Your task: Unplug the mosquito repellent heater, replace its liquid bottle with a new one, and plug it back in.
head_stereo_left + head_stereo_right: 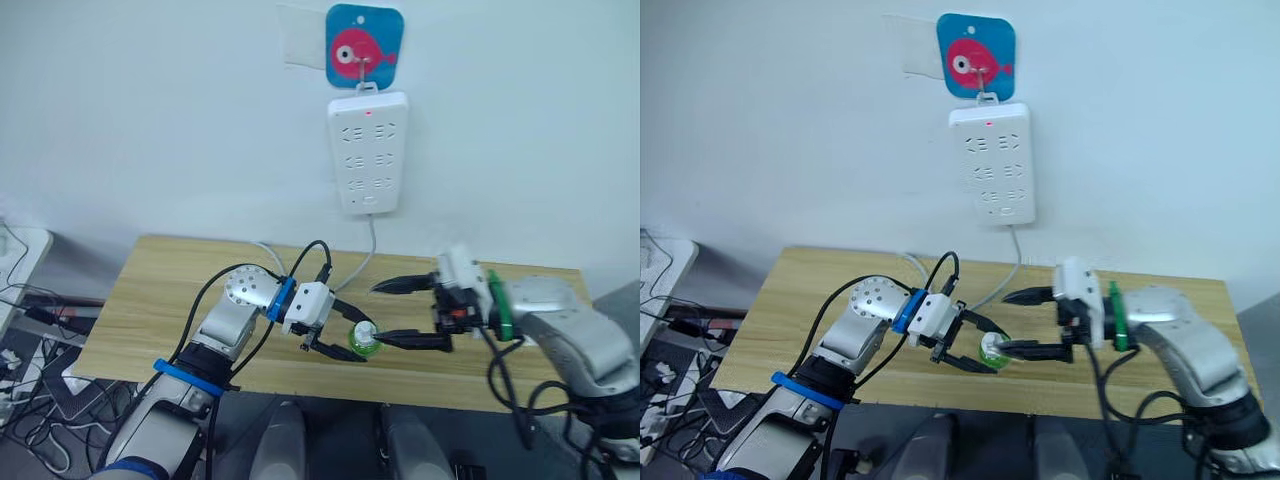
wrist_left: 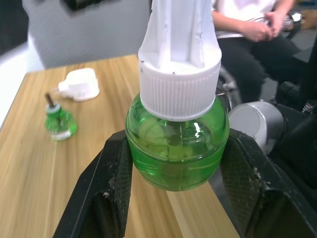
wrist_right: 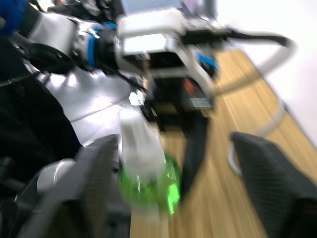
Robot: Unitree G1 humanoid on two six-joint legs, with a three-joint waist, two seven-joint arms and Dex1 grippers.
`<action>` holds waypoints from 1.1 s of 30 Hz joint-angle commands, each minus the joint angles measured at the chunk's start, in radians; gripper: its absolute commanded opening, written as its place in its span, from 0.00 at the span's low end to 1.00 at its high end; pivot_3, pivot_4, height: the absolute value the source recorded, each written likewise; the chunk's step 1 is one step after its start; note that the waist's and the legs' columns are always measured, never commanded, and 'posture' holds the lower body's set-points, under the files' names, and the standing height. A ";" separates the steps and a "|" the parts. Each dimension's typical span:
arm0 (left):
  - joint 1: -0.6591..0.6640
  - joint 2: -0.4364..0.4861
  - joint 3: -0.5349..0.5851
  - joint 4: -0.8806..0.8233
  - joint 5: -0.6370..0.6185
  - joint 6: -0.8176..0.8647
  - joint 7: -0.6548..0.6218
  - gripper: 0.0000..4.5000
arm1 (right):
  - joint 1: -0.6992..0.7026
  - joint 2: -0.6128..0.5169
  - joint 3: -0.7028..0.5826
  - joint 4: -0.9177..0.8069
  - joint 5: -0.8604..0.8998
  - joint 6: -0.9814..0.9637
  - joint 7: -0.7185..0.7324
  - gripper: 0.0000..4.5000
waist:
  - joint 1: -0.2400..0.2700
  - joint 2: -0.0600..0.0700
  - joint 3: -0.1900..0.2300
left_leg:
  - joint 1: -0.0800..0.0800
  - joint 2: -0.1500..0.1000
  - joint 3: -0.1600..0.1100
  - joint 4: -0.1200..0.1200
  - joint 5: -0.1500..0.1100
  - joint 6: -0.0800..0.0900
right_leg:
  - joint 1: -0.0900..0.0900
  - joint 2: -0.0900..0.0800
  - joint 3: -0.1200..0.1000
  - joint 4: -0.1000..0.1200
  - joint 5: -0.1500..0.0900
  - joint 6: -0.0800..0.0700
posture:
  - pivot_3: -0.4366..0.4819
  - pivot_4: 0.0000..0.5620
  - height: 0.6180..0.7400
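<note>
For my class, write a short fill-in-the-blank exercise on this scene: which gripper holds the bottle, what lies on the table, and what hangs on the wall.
1. The green bottle with the white cap is clamped in the ____ gripper.
2. The right gripper is ____.
3. On the table lie a second green bottle and the white ____.
4. The power strip hangs on the ____.

Missing words: left; open; heater; wall

A pale wall [image 1: 150, 110] is standing behind a light wooden table [image 1: 160, 290]. A fish-picture hook [image 1: 363, 45] is hanging on it above a white power strip [image 1: 368, 152]. Cables [image 1: 30, 360] are lying tangled on the floor beside the table.
</note>
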 commanded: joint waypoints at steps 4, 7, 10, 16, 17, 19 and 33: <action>0.004 -0.021 0.030 0.007 0.008 0.029 0.095 0.49 | 0.192 0.024 -0.124 -0.271 0.050 0.062 -0.228 0.99 | -0.004 0.000 0.000 | 0.000 0.000 0.000 0.000 0.000 0.000 | 0.000 0.000 0.000 0.001 0.000 0.000 | 0.64 0.41 1.00; 0.005 -0.033 0.030 0.005 0.012 0.048 0.122 0.49 | 0.218 0.100 -0.038 -0.322 -0.055 0.041 -0.378 0.99 | -0.011 0.000 0.000 | 0.001 0.000 0.001 0.000 0.000 0.000 | 0.000 0.001 0.001 0.002 0.000 0.000 | 0.63 0.42 1.00; 0.007 -0.040 0.024 0.000 0.016 0.053 0.131 0.49 | 0.188 0.189 0.062 -0.303 -0.161 0.012 -0.492 0.99 | -0.015 0.000 0.000 | 0.002 0.000 0.000 0.000 0.000 0.000 | 0.000 0.001 0.001 0.003 0.000 0.000 | 0.62 0.43 1.00; -0.011 -0.059 0.017 0.015 0.022 0.052 0.133 0.49 | 0.123 0.286 0.164 -0.190 -0.286 -0.058 -0.565 0.99 | -0.021 0.000 0.000 | 0.001 0.000 0.001 0.000 0.000 0.000 | 0.000 0.001 0.001 0.002 0.000 0.000 | 0.62 0.45 1.00; -0.017 -0.064 0.016 0.020 0.023 0.052 0.134 0.49 | 0.118 0.292 0.167 -0.179 -0.293 -0.066 -0.569 0.99 | -0.021 0.000 0.000 | 0.001 0.000 0.001 -0.001 0.000 0.000 | 0.000 0.001 0.001 0.001 0.000 0.000 | 0.62 0.45 1.00; -0.022 -0.070 0.017 0.026 0.025 0.050 0.134 0.49 | 0.114 0.297 0.170 -0.168 -0.304 -0.079 -0.568 0.99 | -0.021 0.000 0.000 | 0.001 0.000 0.001 0.000 0.000 0.000 | 0.000 0.000 0.001 0.001 0.000 0.000 | 0.62 0.45 1.00; -0.016 -0.067 0.020 0.027 0.029 0.047 0.136 0.49 | 0.221 0.237 0.066 -0.228 -0.259 -0.081 -0.520 0.99 | -0.028 0.000 0.000 | 0.001 0.000 0.000 -0.001 0.000 0.000 | 0.000 0.000 0.001 0.001 0.000 0.000 | 0.61 0.45 1.00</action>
